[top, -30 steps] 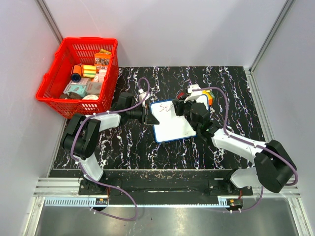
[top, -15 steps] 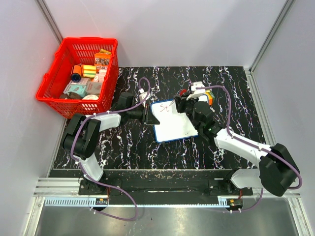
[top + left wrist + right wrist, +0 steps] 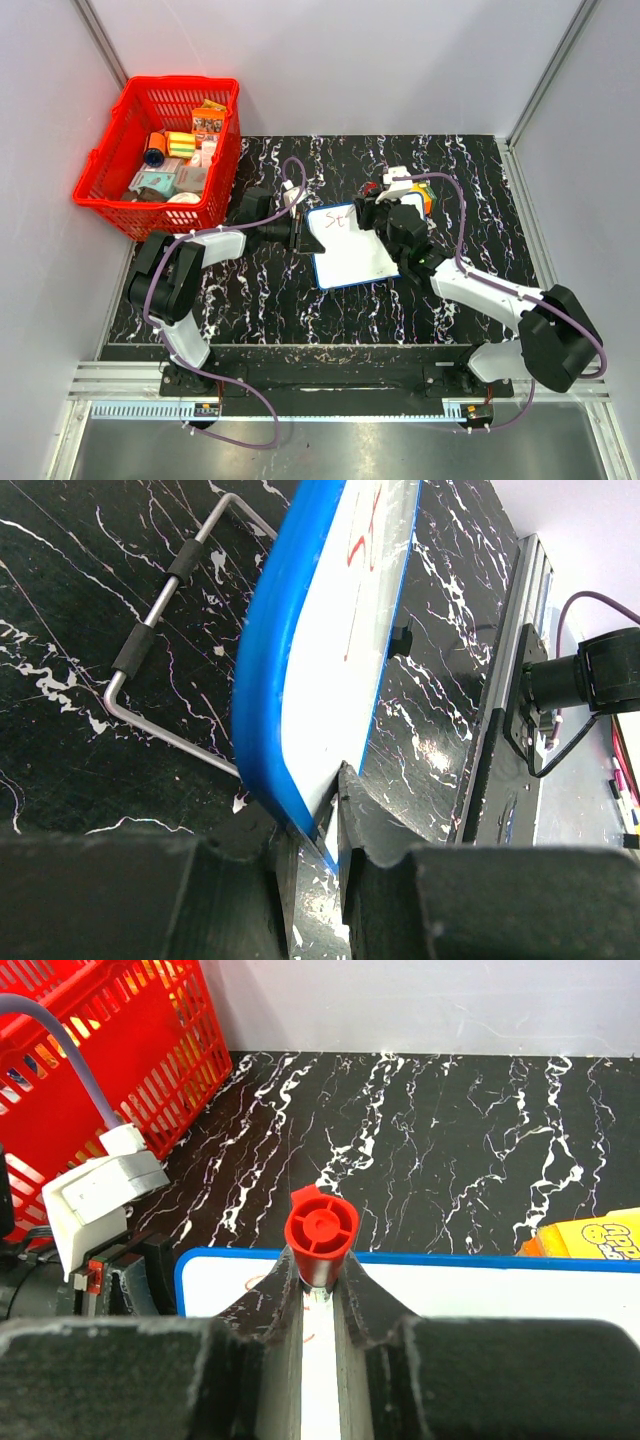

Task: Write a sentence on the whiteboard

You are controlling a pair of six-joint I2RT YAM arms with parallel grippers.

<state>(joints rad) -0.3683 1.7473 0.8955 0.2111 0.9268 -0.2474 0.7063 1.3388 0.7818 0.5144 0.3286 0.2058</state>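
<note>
Since a second ago the right gripper [image 3: 320,1285] has crept toward the upper edge of the whiteboard [image 3: 352,260], uncovering more white; board and left gripper [image 3: 322,825] sit as before. The right jaws stand narrow, clamped on an upright red marker [image 3: 321,1232] over the top rim. The left gripper, narrow too, pinches the board's left blue rim. The whiteboard sits mid-frame, the sentence [image 3: 337,217] a few red strokes at its upper left. Open table [image 3: 270,300] lies below it; an orange box [image 3: 427,198] crowds its upper right, the red basket [image 3: 180,82] well apart, upper left.
</note>
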